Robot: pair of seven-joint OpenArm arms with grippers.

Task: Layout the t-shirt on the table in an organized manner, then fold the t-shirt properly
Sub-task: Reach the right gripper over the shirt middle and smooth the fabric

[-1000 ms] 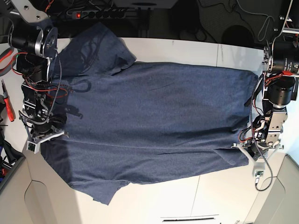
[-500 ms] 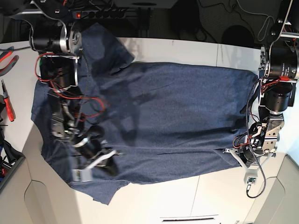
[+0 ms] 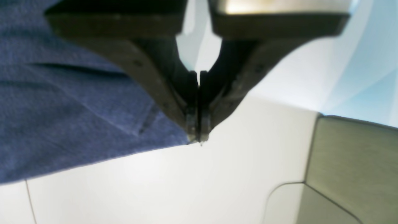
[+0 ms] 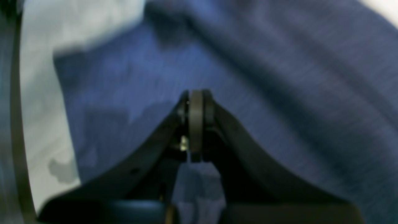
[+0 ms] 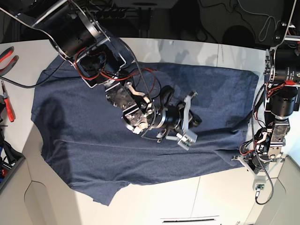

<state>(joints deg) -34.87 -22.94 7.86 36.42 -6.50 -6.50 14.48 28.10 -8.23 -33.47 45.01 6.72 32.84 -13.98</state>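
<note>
The navy t-shirt [image 5: 93, 122] lies spread across the white table [image 5: 187, 47], with no lettering showing. My right gripper [image 5: 196, 119] hovers over the shirt's middle, its arm reaching in from the far left. In the right wrist view the gripper [image 4: 196, 93] is shut, with nothing visible between the fingers and blue cloth [image 4: 279, 77] below. My left gripper [image 5: 244, 159] sits at the shirt's near right hem corner. Seen from the left wrist, that gripper [image 3: 197, 137] is shut, and the corner of the shirt [image 3: 77, 124] runs to a point right at the tips.
Red-handled pliers [image 5: 6, 101] lie off the table's left edge. Cables and a power strip run behind the far edge. Grey rounded panels [image 3: 351, 161] border the table near the left gripper. A thin seam [image 5: 197, 192] crosses the tabletop in front of the shirt.
My right arm swung from the shirt's left edge across to its middle, gripper staying shut. The far-left sleeve that stuck out now lies under the arm. The left gripper stayed put.
</note>
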